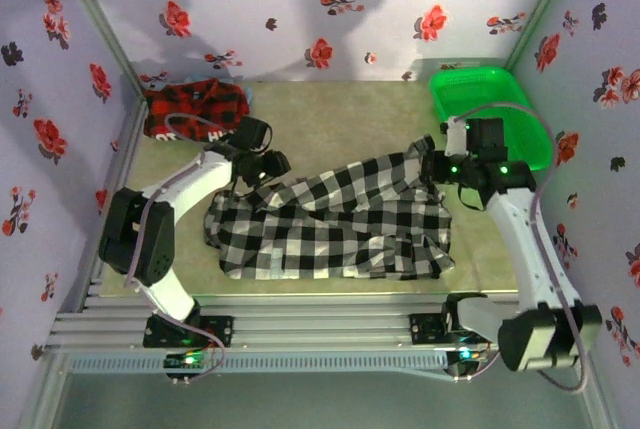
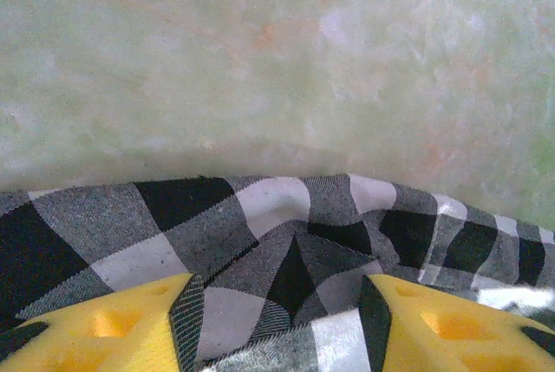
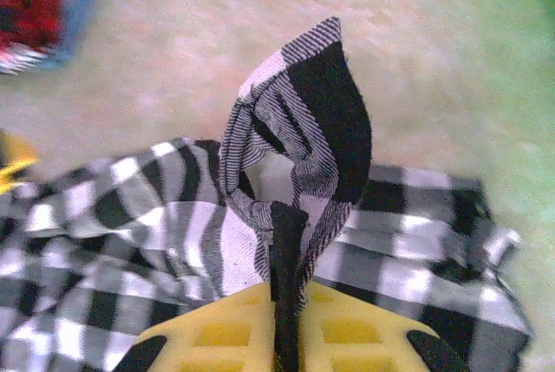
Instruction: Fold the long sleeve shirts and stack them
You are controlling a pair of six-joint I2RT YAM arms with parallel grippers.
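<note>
The right tool (image 3: 286, 307) is clamped on the black-and-white checked shirt (image 1: 340, 219). Its two yellow fingers (image 3: 217, 333) are pressed together on a narrow pinch of cloth, and a fold of the fabric stands up from that pinch in a tall loop. In the top view this tool sits at the shirt's far right corner, where the cloth is raised off the surface (image 1: 330, 109).

The left tool (image 2: 277, 316) has its yellow fingers (image 2: 104, 329) apart. Wrinkled checked cloth lies between and under them, with a small ridge of fabric in the gap. Seen from above, it is at the shirt's far left edge.

The checked shirt is spread wide but rumpled across the middle of the surface, stretching between the two tools, with its near hem close to the front edge. The red-and-black plaid shirt (image 1: 195, 109), showing white lettering, lies folded in the far left corner, apart from the checked one. A green plastic basket (image 1: 490, 109) sits in the far right corner, just behind the right arm. Floral-patterned walls (image 1: 330, 9) enclose the surface.
</note>
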